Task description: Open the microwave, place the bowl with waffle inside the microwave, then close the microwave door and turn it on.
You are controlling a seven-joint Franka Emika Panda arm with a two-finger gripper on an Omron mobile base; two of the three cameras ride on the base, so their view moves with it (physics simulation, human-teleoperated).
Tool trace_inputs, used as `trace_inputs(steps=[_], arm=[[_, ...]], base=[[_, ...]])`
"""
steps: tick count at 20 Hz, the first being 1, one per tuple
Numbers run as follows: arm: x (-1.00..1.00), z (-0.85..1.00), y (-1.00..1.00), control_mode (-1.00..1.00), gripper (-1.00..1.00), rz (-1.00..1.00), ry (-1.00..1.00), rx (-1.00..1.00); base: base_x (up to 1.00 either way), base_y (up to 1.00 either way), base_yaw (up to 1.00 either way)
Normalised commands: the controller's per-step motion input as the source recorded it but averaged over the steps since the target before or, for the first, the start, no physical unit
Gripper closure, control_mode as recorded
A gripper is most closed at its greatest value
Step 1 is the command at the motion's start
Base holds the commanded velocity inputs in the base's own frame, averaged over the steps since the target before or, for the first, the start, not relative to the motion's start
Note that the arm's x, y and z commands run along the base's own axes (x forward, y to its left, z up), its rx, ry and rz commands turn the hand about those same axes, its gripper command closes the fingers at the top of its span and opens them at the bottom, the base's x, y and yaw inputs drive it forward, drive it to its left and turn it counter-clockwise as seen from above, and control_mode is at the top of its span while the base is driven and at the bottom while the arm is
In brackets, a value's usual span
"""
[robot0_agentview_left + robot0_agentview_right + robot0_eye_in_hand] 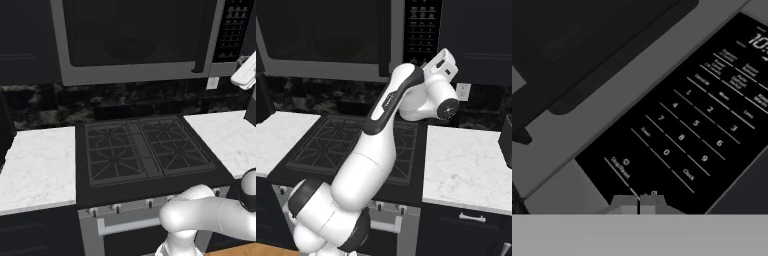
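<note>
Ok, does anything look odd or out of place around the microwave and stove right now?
Nothing stands out. The microwave door sits flush and closed, with a bowl dimly visible behind the glass. The stove grates lie straight, nothing spilled on the counters. The hand, shut, is at the button panel.

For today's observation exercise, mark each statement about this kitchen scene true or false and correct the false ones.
1. The microwave door is closed. True.
2. The pincer is wide open. False: its tips are pressed together, shut.
3. The pincer points at the button panel. True.
4. The bowl sits on the stove. False: a dim bowl shape shows behind the microwave's glass; the burners are bare.
5. The counters are dark wood. False: they are white marble.
</note>
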Motion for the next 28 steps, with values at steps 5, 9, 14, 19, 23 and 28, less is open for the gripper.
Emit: trace_inputs(steps=[5,9,14,19,23,28], arm=[[0.00,0.00,0.00,-1.00,1.00,-0.07,0.00,-0.05],[0.00,0.00,0.00,-1.00,1.00,-0.10,0.00,-0.05],[0.00,0.00,0.00,-1.00,1.00,-0.10,0.00,-0.03],[0.09,0.00,0.00,-1.00,1.00,-0.07,0.00,-0.03],[0.05,0.00,0.00,-1.00,1.00,-0.02,0.00,-0.01],[0.16,0.00,0.00,-1.00,1.00,0.00,0.00,0.00]], base=[[0.00,0.00,0.00],[0.00,0.00,0.00],[0.00,0.00,0.00],[0.00,0.00,0.00],[0.00,0.00,0.00],[0.00,0.00,0.00]])
